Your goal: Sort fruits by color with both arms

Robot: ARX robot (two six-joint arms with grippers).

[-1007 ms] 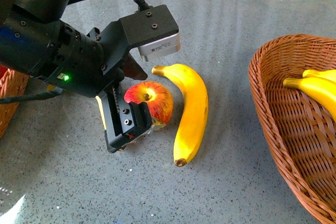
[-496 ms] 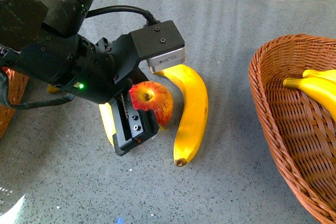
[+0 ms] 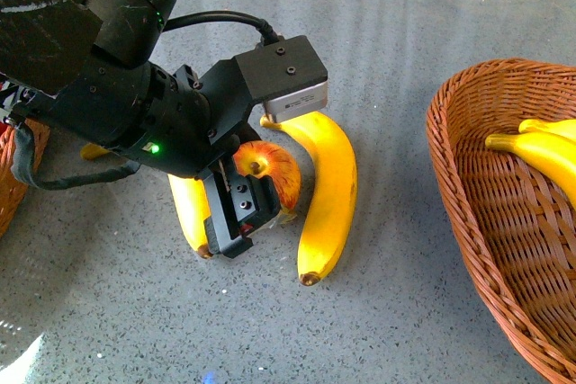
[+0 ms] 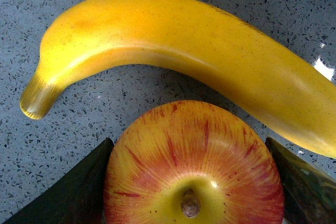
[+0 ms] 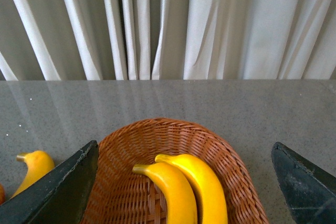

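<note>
Scuffed black left arm (image 3: 108,87) bears a green light (image 3: 155,147) and black cable (image 3: 216,17).

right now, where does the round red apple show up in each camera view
Front view: round red yellow-streaked apple left of centre, between the black fingers of the left pincer.
Left wrist view: bottom middle, flanked by two dark fingers.
Right wrist view: not clearly in it.
Shared landmark: long curved yellow banana beside the apple, in front and left wrist views.
</note>
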